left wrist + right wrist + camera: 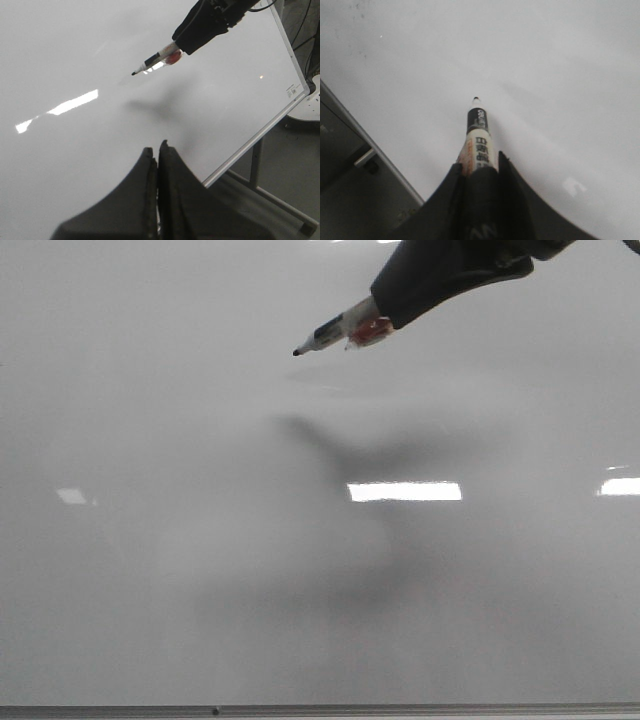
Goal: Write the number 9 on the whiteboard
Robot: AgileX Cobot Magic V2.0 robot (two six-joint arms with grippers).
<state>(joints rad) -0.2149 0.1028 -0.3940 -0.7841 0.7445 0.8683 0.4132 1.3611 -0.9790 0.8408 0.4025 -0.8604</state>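
The whiteboard (200, 590) fills the front view and bears no marker line, so the number 9 looks not yet begun; the whole figure is left to write. The marker (330, 333) hangs tip-down above the board's upper middle. The right end effector (478, 172) is clamped on its barrel. The left end effector (157, 165) is pressed closed, holding nothing.

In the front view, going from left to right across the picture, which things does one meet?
Small glare patch → marker tip → marker body → right gripper holding it → glare patch at the right edge. All lie over the whiteboard, which shows no line yet.
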